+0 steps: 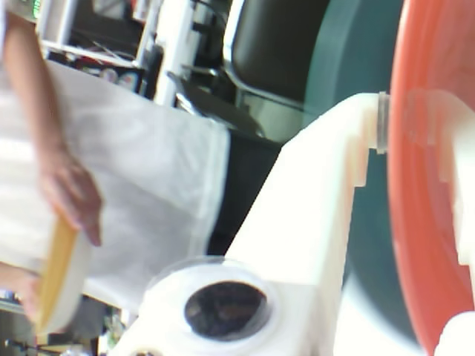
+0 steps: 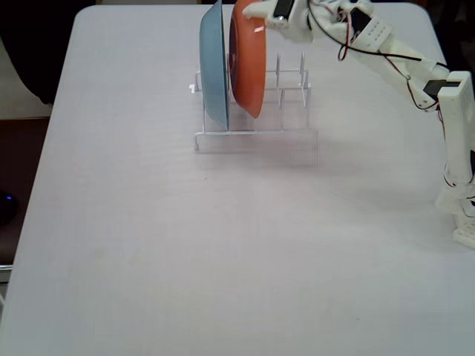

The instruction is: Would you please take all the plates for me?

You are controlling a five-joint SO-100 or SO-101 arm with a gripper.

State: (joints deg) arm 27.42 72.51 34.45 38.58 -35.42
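In the fixed view two plates stand upright in the white wire rack [image 2: 293, 133]: a light blue plate [image 2: 214, 67] on the left and an orange-red plate [image 2: 246, 63] beside it. My gripper [image 2: 251, 13] sits at the orange-red plate's top rim, shut on it. The wrist view shows that plate [image 1: 423, 222] at the right, with one white finger [image 1: 364, 133] against its rim and the other on its far face. At the left of the wrist view, a person's hands hold a yellow-and-white dish level.
The arm [image 2: 401, 63] reaches in from its base [image 2: 460, 200] at the table's right edge. The person in white stands beyond the table in the wrist view, with a dark chair [image 1: 274, 44] behind. Two rack slots right of the orange-red plate hold nothing.
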